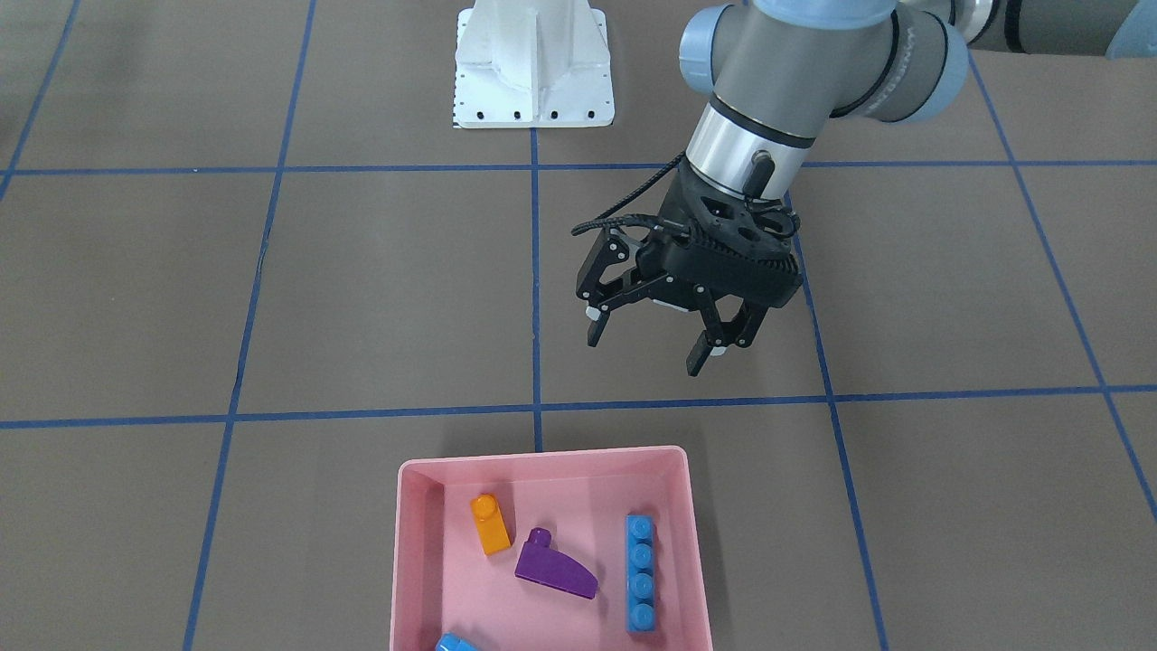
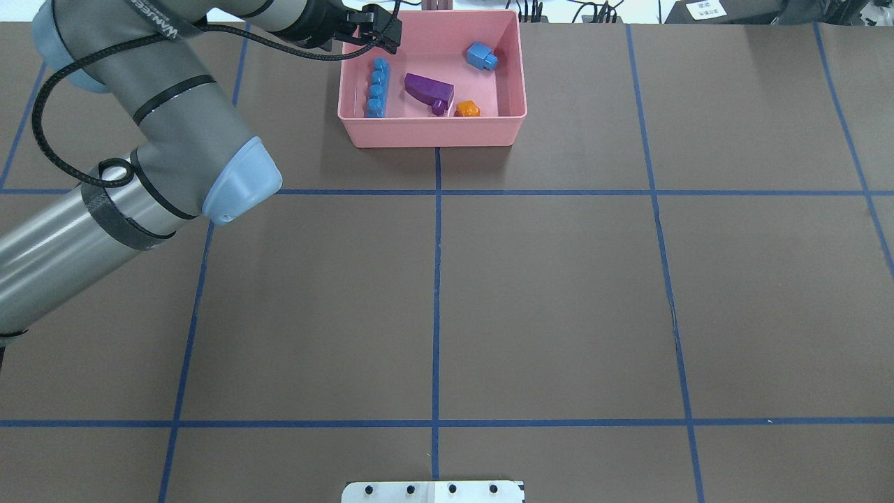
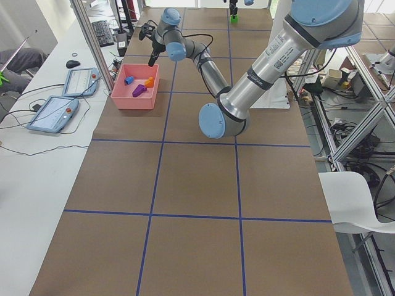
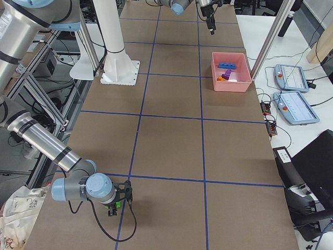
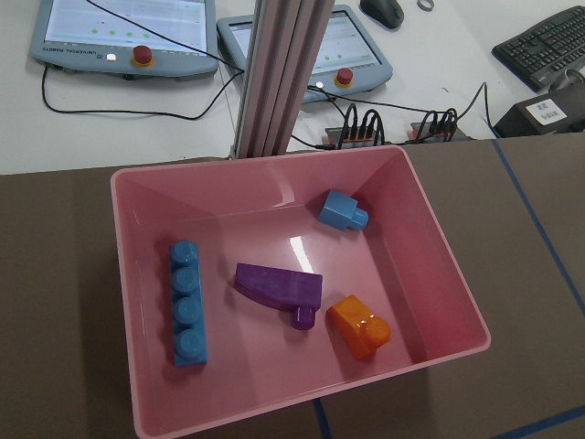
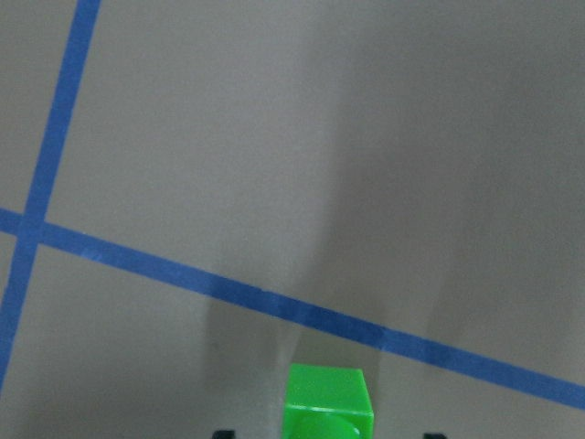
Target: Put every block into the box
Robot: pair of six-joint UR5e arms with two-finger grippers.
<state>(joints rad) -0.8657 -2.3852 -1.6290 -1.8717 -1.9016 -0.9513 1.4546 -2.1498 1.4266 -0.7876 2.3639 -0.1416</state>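
Hovering low at the far end of the brown tabletop (image 2: 559, 300), the right gripper (image 4: 114, 207) shows only two dark fingertip corners in its wrist view. They stand apart on either side of the small glossy green studded brick (image 6: 329, 402), which rests on the tabletop well apart from the box. The brick looks light, rigid and slick, so a square pinch on its flat side walls, below the stud, seems safest. The left gripper (image 1: 646, 353) hangs spread and empty near the shallow pink plastic box (image 1: 411, 561). The box holds the orange brick (image 1: 491, 524), the purple sloped brick (image 1: 555, 567), the long blue four-stud brick (image 1: 641, 573) and the small blue brick (image 5: 344, 211).
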